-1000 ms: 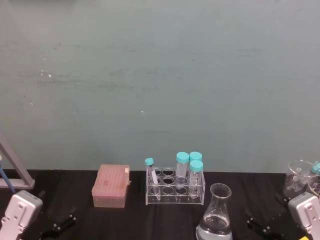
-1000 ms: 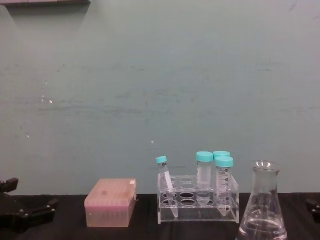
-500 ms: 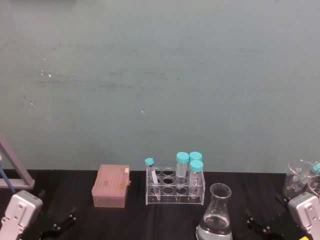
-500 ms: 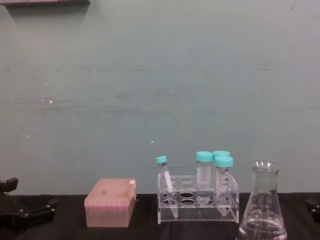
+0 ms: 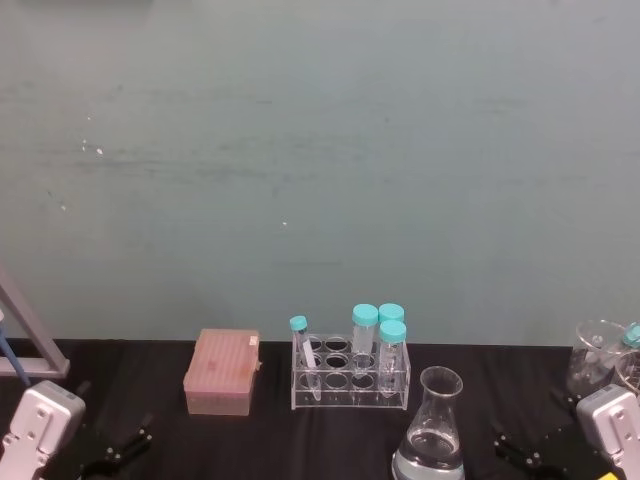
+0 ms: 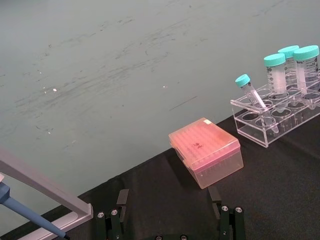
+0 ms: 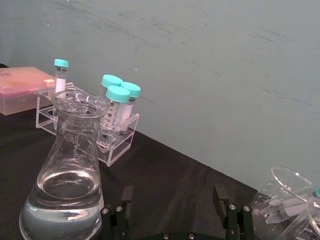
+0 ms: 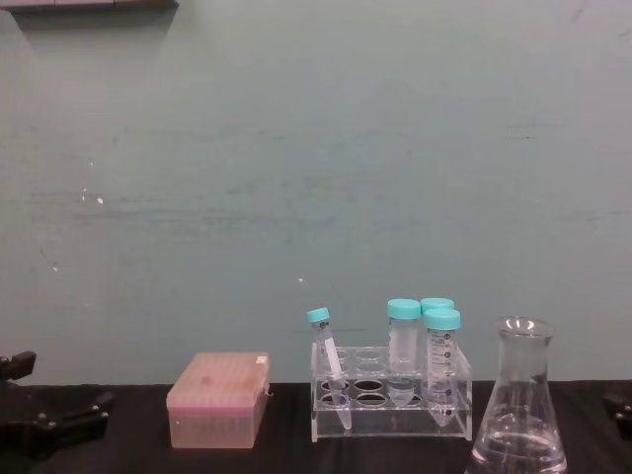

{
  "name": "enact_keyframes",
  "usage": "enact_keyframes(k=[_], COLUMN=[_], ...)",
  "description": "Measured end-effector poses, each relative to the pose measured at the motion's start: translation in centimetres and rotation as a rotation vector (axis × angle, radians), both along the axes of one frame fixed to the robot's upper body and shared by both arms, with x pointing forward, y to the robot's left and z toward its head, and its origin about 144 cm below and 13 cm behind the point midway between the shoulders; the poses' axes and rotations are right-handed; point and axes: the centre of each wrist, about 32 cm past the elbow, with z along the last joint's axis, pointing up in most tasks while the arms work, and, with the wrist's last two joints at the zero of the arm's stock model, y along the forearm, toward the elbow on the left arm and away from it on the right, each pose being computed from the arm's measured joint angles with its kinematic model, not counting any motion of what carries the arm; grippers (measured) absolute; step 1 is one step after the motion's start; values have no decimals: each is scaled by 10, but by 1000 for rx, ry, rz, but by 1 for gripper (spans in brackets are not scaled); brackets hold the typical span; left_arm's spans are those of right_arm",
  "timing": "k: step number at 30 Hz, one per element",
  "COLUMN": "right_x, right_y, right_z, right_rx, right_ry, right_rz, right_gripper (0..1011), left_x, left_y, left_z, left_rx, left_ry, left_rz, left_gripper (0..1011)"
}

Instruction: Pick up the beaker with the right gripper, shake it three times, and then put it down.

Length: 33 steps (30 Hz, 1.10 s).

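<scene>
Nothing has moved since the earlier frames; both arms and all glassware keep their places.

Head view: the beaker, a conical flask with a little clear liquid in its base, stands upright on the black table, at about 5 o'clock from the tube rack and near it. The right gripper lies low at 3 o'clock from the beaker, apart from it. The left gripper lies low at 7 o'clock from the pink box. A second glass vessel stands at 1 o'clock from the right gripper.

Chest view: the beaker stands at 4 o'clock from the tube rack, which holds four teal-capped tubes, the leftmost tilted. The pink box sits at 9 o'clock from the rack. The left gripper shows at the left edge and the right gripper at the right edge.

Left wrist view: the left gripper is released, its fingers spread and holding nothing, with the pink box ahead of it and the tube rack beyond.

Right wrist view: the right gripper is released, fingers spread and empty. The beaker stands just beside one finger, not between the two, and no contact shows. The tube rack stands behind it.
</scene>
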Motion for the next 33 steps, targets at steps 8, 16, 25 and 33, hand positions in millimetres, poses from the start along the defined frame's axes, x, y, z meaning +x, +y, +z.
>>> enact_keyframes(k=[8,16,25,33], right_x=[-6,6,16,21], right_y=[19,31,38,35], right_z=[2,17,30,44], right_rx=[4,24,167,397], right_ry=[-15,-110,-249,-295], right_rz=[-62,-189,-237,-98], right_gripper=[1000,1000,1000,1000], left_x=[0,0,0,0], left_y=[0,0,0,0], left_z=[0,0,0,0], left_rx=[0,0,0,0], left_ry=[0,0,0,0], left_rz=[0,0,0,0], left_gripper=[1000,1000,1000,1000])
